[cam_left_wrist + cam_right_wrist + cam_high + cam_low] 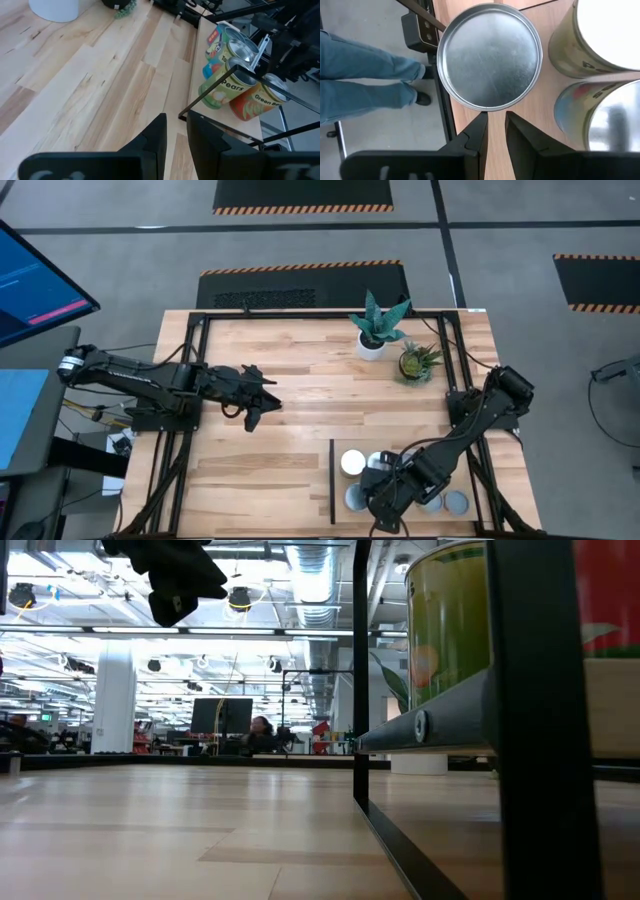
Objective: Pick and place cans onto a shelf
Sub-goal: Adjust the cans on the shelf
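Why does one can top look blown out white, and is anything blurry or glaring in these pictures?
In the right wrist view, the upper right can has its top washed out white by glare, while the silvery can shows a soft, dull sheen. In the low view, the ceiling lights glare brightly and the near black post is blurred. In the high view, lighting is even, with faint shadows under the plants.

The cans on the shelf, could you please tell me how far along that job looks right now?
Looks nearly done: several cans already stand on the shelf, and none shows on the bare tabletop. In hand: nothing; the right gripper hovers over a silver can top, its narrowly parted fingers empty. The left gripper waits mid-table, also empty. Left: apparently only withdrawing.
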`<state>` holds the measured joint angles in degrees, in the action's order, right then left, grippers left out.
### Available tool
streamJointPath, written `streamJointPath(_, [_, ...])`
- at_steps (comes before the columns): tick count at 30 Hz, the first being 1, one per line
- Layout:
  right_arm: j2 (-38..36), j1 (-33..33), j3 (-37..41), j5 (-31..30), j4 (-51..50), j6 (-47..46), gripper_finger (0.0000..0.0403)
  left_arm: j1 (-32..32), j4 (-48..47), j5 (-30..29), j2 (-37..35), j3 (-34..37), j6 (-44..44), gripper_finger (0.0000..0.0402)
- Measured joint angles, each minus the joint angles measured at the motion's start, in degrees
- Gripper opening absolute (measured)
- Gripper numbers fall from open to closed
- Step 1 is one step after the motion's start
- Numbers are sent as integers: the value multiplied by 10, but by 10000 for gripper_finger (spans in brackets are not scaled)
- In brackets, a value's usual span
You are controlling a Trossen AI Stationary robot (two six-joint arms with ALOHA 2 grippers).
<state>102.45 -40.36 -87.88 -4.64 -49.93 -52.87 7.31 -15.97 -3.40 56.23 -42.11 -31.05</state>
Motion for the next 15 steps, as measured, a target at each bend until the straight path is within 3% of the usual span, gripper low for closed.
streamJointPath(10, [0, 1, 0, -17, 20, -1, 92, 0, 0, 0, 0, 0, 0, 61])
streamJointPath(15, [-3, -1, 0, 9, 7, -6, 92, 0, 0, 0, 0, 0, 0, 61])
